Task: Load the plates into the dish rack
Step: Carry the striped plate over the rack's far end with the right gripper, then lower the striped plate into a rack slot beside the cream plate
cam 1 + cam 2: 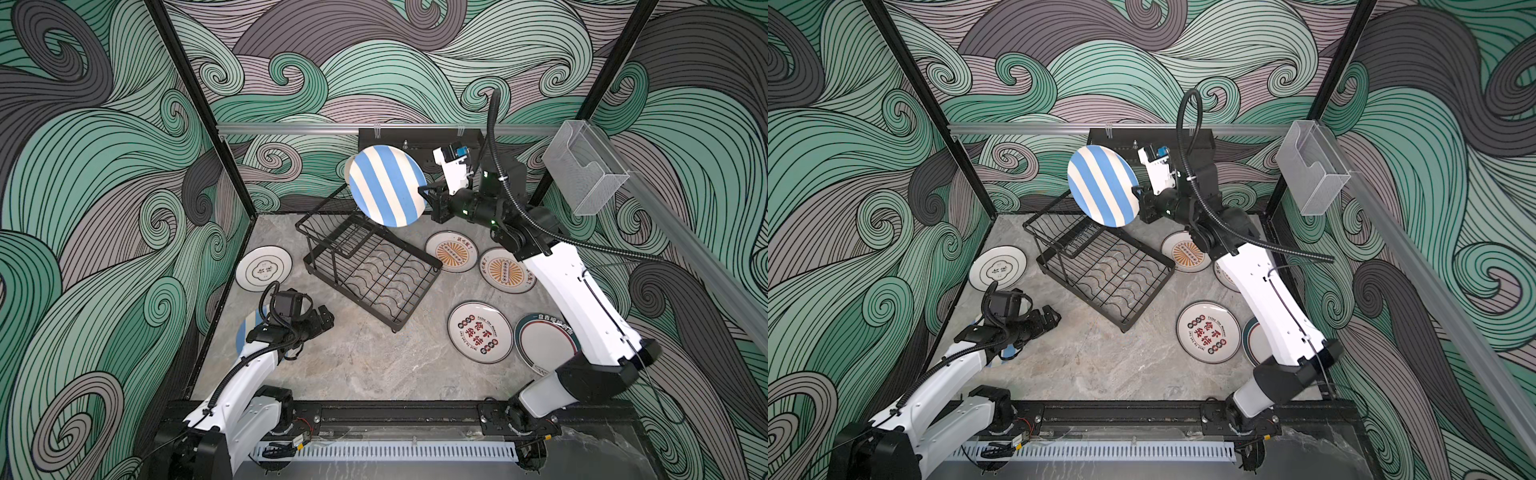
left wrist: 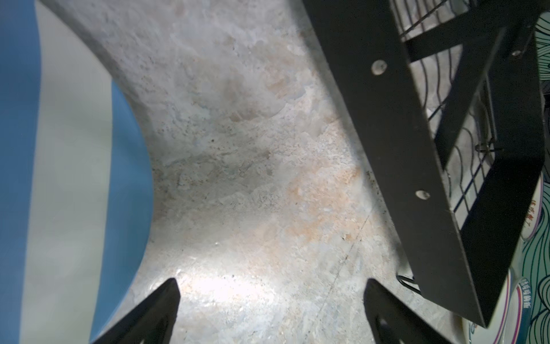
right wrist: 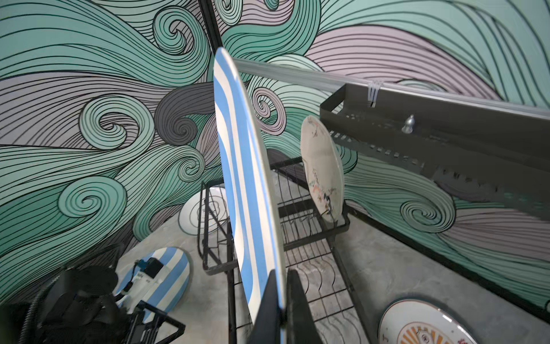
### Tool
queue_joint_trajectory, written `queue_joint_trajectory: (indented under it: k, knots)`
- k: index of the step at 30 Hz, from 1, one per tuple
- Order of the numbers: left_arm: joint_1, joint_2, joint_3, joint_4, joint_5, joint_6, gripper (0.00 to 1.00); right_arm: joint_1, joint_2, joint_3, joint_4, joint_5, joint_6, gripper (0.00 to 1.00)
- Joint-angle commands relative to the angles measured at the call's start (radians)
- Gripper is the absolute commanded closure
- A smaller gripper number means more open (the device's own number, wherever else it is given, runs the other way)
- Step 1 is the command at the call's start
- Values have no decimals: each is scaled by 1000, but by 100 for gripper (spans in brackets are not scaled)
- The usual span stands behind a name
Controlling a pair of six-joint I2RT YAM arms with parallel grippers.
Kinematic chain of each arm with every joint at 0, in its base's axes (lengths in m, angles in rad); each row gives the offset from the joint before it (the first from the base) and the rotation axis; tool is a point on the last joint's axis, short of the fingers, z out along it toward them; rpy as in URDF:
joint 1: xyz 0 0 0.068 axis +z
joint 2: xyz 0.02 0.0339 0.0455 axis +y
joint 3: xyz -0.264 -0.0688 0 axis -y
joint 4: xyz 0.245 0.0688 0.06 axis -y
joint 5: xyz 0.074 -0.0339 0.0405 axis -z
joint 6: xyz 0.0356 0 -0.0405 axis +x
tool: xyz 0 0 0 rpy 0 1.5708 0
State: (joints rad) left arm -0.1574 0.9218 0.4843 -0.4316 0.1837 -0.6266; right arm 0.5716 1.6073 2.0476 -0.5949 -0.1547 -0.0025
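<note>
Right claw (image 3: pixel 281 286) clamped on striped plate (image 1: pixel 387 185) rim above dish rack (image 1: pixel 374 272), left claw (image 2: pixel 271 283) spread wide, empty

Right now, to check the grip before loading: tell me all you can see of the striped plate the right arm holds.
The striped plate is round, with broad blue and cream bands and a glossy, ceramic-looking face. The right gripper is shut on its rim, holding it on edge in the air over the dish rack. Only the gripper appears to touch it.

Bare floor (image 2: pixel 238 149) beside dish rack (image 2: pixel 401 149); doodled plate (image 3: pixel 323 169) seemingly upright inside it.
</note>
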Motion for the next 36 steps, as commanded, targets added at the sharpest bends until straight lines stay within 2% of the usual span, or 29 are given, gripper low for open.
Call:
queue_joint_trajectory:
  k: [1,8,14,24,30,36]
  knots:
    - [4,-27,79,-49,-13,53,1,20,75,113,88,80,-107,100]
    - [2,-25,134,-15,47,58,1,22,284,337,95,134,-207,100]
    - [3,-3,161,-35,-3,93,1,23,444,494,90,144,-231,100]
    - [3,-13,148,-41,10,90,1,25,501,447,189,200,-242,100]
    - [3,-16,142,-32,5,91,1,25,527,454,186,222,-266,100]
    - [3,-14,142,-33,3,87,1,21,541,444,175,194,-269,100]
